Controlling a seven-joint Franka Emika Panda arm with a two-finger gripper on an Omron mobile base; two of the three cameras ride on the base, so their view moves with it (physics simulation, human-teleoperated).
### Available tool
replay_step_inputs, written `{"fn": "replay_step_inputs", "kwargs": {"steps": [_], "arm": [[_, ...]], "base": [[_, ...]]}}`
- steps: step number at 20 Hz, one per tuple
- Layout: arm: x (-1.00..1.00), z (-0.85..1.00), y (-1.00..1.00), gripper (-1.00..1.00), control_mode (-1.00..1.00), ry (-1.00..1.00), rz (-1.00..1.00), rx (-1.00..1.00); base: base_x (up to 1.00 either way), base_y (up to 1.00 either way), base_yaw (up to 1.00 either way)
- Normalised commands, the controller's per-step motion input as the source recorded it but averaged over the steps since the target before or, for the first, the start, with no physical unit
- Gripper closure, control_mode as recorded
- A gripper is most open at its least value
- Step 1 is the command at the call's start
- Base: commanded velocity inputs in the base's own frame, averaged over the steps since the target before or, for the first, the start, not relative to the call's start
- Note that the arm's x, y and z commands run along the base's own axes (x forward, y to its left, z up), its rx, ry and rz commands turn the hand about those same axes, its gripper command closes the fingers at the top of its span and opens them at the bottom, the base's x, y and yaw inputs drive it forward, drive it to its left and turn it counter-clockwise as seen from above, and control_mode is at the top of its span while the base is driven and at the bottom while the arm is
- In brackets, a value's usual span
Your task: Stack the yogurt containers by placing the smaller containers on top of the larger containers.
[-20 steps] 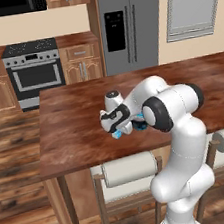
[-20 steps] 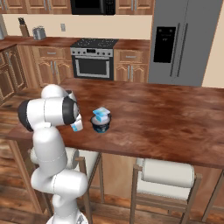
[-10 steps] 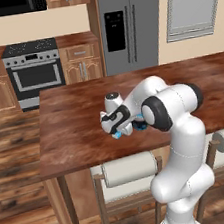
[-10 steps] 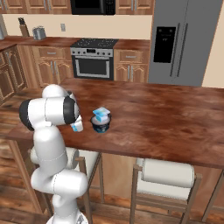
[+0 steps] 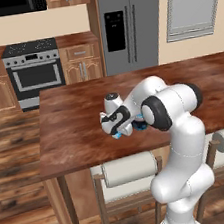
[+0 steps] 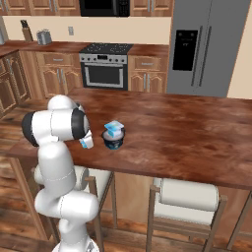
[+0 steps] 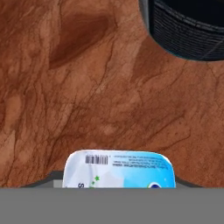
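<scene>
A round dark navy tub (image 6: 113, 140) stands on the wooden counter (image 6: 187, 133), and one small light-blue cup (image 6: 114, 128) sits on top of it. A second small light-blue cup (image 6: 87, 143) stands on the counter just left of the tub. My gripper (image 6: 86, 140) is down over this cup, with its fingers at the cup's sides. In the hand view the cup's pale printed lid (image 7: 119, 169) lies at the bottom centre and hides the fingertips, and the tub (image 7: 188, 26) is at the top right. The left base view shows the gripper (image 5: 118, 131) at the cup (image 5: 119, 134).
Bare counter top (image 5: 74, 119) spreads to the left and far side of the cups. Two stools (image 6: 187, 194) stand under the near edge. A stove (image 6: 106, 69) and a fridge (image 6: 206, 44) line the back wall.
The arm and both cups stay in the same place. No move of the fingers can be made out in the base views.
</scene>
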Motion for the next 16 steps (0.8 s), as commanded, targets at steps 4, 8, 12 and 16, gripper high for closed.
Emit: {"fn": "replay_step_inputs", "kwargs": {"steps": [4, 8, 12, 16], "arm": [[0.0, 0.3, 0.0, 1.0, -1.0, 0.0, -0.02, 0.02], [0.0, 0.54, 0.0, 1.0, -1.0, 0.0, -0.03, 0.02], [-0.02, 0.69, 0.0, 1.0, -1.0, 0.0, -0.03, 0.01], [-0.07, 0.69, 0.0, 1.0, -1.0, 0.0, -0.01, 0.0]], "base": [[0.0, 0.0, 0.0], [0.0, 0.0, 0.0], [0.0, 0.0, 0.0], [0.0, 0.0, 0.0]]}}
